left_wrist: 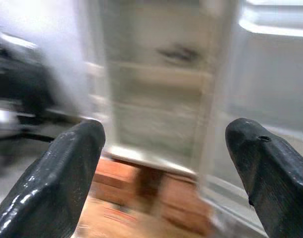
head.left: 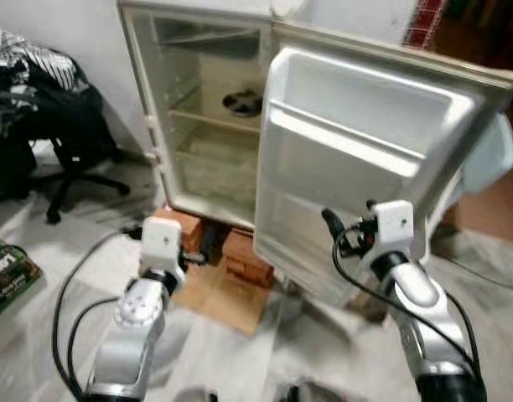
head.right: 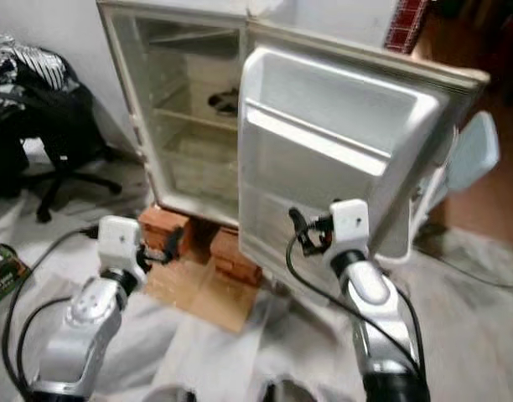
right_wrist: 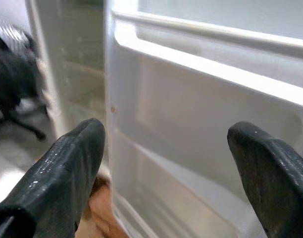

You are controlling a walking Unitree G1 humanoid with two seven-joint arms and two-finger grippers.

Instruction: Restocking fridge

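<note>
The fridge [head.left: 208, 126] stands on bricks [head.left: 240, 251], door [head.left: 349, 159] swung wide. Left pincer [left_wrist: 166, 163] and right pincer [right_wrist: 166, 168] are both released, facing it, grasping nothing.

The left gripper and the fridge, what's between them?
In the left eye view, red bricks propping the fridge lie between it and the open left gripper.

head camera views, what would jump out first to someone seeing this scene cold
The small fridge stands propped on red bricks, its door swung wide open toward the robot, and its shelves are nearly bare apart from one dark object on a shelf. Both the left gripper and right gripper are raised in front of it, open and holding nothing. A black office chair piled with clothes sits to the left.
</note>
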